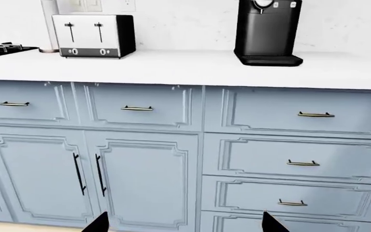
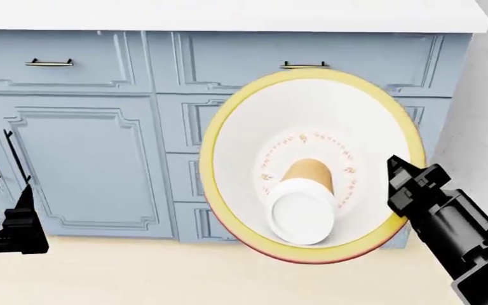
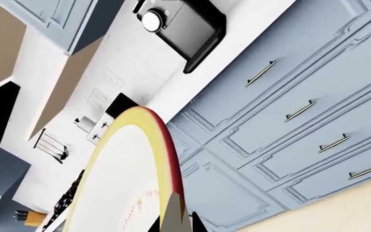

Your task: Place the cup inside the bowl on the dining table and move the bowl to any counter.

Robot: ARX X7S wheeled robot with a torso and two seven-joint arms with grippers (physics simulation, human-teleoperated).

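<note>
Cup (image 2: 305, 203) lies in bowl (image 2: 312, 162); right claw (image 2: 394, 190) pinches bowl's rim; left claw (image 1: 184, 223) spread, empty.

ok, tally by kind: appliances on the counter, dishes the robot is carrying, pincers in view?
Appliances: 2, toaster and coffee machine on the counter
Dishes: 2, bowl with the cup inside
Pincers: 2, left pincer and right pincer, the right on the bowl's rim
Total: 6
</note>
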